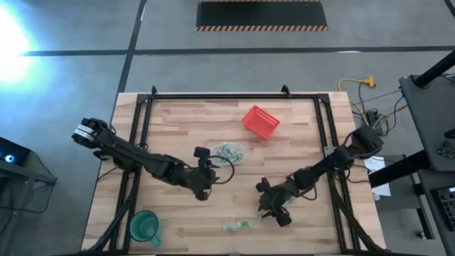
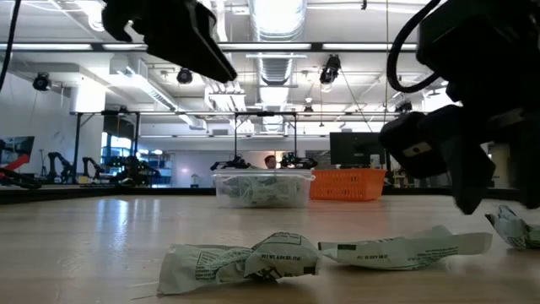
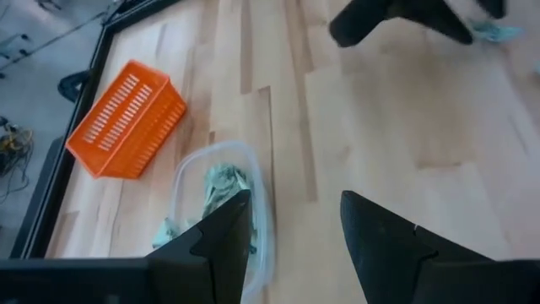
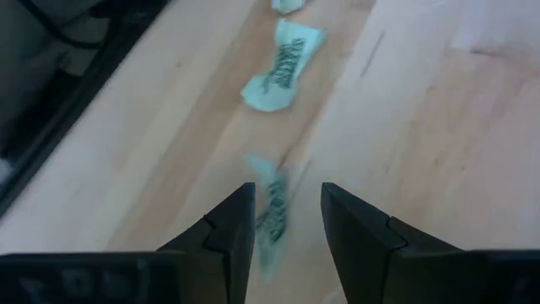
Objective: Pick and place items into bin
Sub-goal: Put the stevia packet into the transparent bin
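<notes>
Right now I have the right gripper (image 4: 287, 221) low over the table (image 1: 298, 142), fingers parted around one wrapped item (image 4: 270, 215), not clamped; left gripper (image 3: 295, 232) open by the bin (image 3: 190, 173).

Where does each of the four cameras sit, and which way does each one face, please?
High view: above the table, looking straight down; shows both arms, the bin, red basket and green cup.
Low view: at table-top height, looking level across loose items to the bin and the room; dark arm parts hang in.
Left wrist view: on the left arm, looking past the open left gripper at bin and basket.
Right wrist view: on the right arm, looking past the open right gripper down at items.
Shared: high, low and left wrist views all show bin and basket.
</notes>
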You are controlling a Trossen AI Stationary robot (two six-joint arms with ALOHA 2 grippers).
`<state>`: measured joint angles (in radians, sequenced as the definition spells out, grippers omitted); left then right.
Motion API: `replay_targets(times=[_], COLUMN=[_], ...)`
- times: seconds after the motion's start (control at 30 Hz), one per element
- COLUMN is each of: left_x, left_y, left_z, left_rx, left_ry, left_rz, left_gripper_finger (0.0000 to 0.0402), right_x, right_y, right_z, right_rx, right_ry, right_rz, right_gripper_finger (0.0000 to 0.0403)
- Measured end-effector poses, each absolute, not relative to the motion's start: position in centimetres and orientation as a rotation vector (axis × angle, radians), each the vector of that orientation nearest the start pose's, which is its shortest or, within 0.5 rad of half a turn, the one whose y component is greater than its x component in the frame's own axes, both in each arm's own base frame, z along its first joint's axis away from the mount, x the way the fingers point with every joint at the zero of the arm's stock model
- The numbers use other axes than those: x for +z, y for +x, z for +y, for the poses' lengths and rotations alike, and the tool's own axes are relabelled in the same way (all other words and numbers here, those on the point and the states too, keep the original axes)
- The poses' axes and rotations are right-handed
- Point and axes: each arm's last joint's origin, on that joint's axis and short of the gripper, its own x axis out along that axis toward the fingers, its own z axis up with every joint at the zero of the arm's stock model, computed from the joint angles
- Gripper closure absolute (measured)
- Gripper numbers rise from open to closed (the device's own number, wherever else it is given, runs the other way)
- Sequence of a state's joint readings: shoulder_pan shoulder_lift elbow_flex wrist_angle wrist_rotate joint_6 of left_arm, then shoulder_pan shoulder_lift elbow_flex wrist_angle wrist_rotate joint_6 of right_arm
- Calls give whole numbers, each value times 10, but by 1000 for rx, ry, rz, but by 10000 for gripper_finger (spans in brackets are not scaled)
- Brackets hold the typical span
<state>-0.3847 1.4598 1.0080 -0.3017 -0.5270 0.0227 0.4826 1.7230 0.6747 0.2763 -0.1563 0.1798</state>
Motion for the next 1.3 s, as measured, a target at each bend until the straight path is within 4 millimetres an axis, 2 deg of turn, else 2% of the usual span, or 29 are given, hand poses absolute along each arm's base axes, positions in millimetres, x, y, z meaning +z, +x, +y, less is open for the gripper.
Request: replay_targets(times=[0.57,0.7,0.97,1.13,1.3], left_x=[251,251,251,251,251], left_y=[285,284,284,284,285], left_z=[-107,-107,-107,-107,-107], left_rx=[107,107,107,107,108], left_ry=[360,360,361,360,361], left_rz=[672,673,673,673,673], left_gripper_finger=[235,235,235,235,235], right_x=[102,101,102,106,120], right_y=[270,270,271,270,269], right_z=[148,148,148,148,146], right_rx=[535,534,560,569,565], right_ry=[27,21,-38,-51,-118], right_rz=[865,867,850,843,778], right_gripper_finger=[289,311,385,390,390])
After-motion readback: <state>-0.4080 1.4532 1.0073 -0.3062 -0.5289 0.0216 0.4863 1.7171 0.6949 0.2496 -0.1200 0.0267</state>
